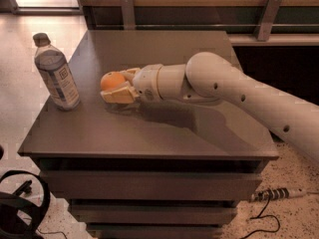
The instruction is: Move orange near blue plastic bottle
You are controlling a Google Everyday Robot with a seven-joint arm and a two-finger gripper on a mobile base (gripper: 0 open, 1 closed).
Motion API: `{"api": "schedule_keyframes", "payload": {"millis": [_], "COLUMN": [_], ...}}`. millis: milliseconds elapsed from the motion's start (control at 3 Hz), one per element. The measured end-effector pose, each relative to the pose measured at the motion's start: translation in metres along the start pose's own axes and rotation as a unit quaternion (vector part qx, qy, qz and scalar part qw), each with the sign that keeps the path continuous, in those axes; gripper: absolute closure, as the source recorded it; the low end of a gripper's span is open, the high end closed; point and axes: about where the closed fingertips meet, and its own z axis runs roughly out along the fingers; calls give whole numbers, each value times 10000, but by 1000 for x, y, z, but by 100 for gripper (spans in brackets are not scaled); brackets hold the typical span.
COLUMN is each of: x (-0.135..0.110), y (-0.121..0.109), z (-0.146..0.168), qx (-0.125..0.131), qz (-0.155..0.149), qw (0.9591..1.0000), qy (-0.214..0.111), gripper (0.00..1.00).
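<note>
The orange is a small bright-orange fruit held between the yellowish fingers of my gripper, low over the grey table top. The gripper is shut on it, with the white arm reaching in from the right. The blue plastic bottle, clear bluish-grey with a grey cap and a pale label, stands upright at the table's left edge. The orange is a short gap to the right of the bottle, apart from it.
The grey table has drawers below. A wooden wall with metal brackets runs behind it. Black cables lie on the floor at lower left and a cable at lower right. The arm hides the table's middle right.
</note>
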Motion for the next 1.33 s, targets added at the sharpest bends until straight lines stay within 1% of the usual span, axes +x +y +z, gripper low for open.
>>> {"api": "schedule_keyframes", "payload": {"millis": [333,667,1000,1333], "x": [4,6,7,6], "y": [19,34,44,46], "z": [19,35,48,49], "qx": [-349,-620,-823,-841], "qz": [-22,-92,-185,-188], "qw": [9993,9979,9964,9962], "qy": [-132,-174,-128,-130], "gripper": [100,100,100,81]}}
